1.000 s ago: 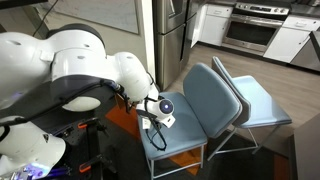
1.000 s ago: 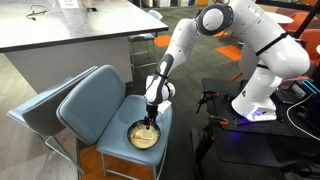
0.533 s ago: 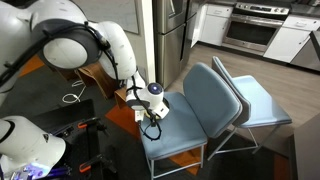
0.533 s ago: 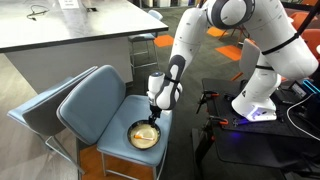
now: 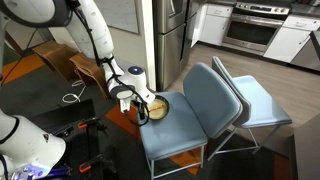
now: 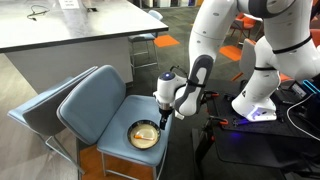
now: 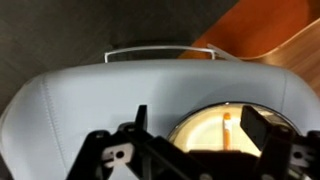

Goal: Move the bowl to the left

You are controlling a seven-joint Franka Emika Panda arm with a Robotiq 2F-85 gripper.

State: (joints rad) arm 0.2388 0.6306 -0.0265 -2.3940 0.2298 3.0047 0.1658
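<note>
The bowl (image 6: 143, 135) is small and round, with a dark rim and a yellowish-tan inside. It sits on the blue chair seat (image 6: 112, 122) near the front edge and also shows in an exterior view (image 5: 158, 105). In the wrist view the bowl (image 7: 205, 132) lies below the jaws, with a thin orange stick (image 7: 227, 128) inside it. My gripper (image 6: 165, 110) is open and empty, raised above and beside the bowl without touching it. Its fingers (image 7: 195, 112) are spread apart, and it shows in an exterior view (image 5: 140, 107).
The chair's backrest (image 5: 208, 95) rises behind the seat, with a second blue chair (image 5: 255, 100) nested behind it. A grey table (image 6: 70, 30) stands beyond. The robot's black base (image 6: 250, 125) is beside the chair. Wood flooring (image 7: 265, 35) lies past the seat edge.
My gripper has lifted off the bowl's rim and shifted sideways. The arm has swung upward. The bowl stays on the seat.
</note>
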